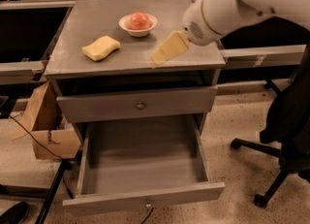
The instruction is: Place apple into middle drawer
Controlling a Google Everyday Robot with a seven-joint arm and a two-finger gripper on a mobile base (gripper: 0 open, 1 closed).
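The apple [139, 20] is seen in the white bowl [125, 24], near the gripper [167, 49], up and left of it; whether the gripper is open or closed cannot be told.

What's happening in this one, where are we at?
The robot arm's gripper hovers over the grey cabinet top, to the right of the white bowl and nearer the front edge. The apple sits in that bowl, untouched. The middle drawer below is pulled open with nothing in it. A yellow sponge lies to the left.
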